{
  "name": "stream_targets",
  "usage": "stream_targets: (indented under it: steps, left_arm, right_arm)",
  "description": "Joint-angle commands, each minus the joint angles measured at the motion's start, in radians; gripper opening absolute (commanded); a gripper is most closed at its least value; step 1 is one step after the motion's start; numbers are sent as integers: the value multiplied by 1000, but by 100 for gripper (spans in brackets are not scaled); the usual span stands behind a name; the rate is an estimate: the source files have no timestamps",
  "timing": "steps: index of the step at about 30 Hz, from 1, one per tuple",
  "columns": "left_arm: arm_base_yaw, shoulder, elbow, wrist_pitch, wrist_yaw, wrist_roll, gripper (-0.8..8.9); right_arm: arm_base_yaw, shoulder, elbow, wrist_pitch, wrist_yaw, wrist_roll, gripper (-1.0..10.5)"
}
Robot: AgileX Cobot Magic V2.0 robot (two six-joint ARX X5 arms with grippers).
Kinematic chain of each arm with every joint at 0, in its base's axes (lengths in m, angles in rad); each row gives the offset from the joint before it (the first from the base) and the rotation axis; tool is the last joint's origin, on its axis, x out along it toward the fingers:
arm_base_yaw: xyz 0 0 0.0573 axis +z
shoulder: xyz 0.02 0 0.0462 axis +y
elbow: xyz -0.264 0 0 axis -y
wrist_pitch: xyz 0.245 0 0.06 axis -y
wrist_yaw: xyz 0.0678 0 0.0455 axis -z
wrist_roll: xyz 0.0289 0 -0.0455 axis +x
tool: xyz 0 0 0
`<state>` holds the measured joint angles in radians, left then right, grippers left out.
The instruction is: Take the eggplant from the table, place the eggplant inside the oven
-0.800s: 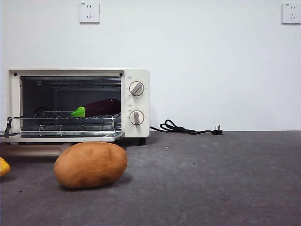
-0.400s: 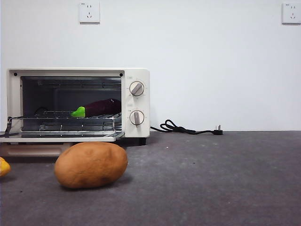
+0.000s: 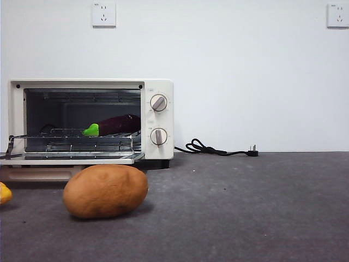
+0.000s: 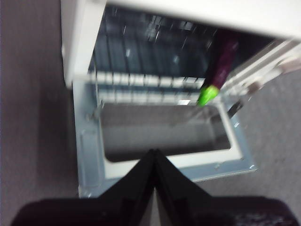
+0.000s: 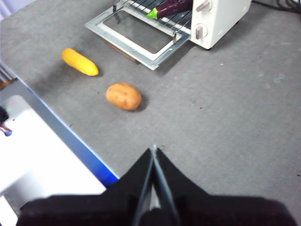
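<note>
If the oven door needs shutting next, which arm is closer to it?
Probably the left. Its shut gripper is just short of the open door of the oven, eggplant already inside. The right gripper is off over bare table.

A robot test bench, not a kitchen: toy food on grey felt table [image 3: 262, 207], bare white wall [image 3: 245, 71] with sockets [image 3: 103, 14], oven's cord [image 3: 218, 149] lying unplugged.

text: none legible | oven [image 3: 158, 117] knob markings: too small to read
</note>
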<state>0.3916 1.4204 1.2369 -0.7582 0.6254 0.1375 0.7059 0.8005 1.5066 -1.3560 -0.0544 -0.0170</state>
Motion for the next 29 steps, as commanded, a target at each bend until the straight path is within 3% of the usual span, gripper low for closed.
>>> stream_targets:
  steps: [1,12,15,29]
  left_arm:
    - [37,62,-40,31,4,33,-7]
    - [180,270,-103,144,126,27,-6]
    - [180,334,-103,167,171,27,-6]
    - [155,503,-103,216,206,40,-7]
  right_arm:
    - [1,-11,-8,-26,10,29,-11]
    - [1,-27,-8,-26,24,123,-11]
    - [1,-27,-8,-26,28,139,-11]
    - [1,-26,-8,-26,111,171,-11]
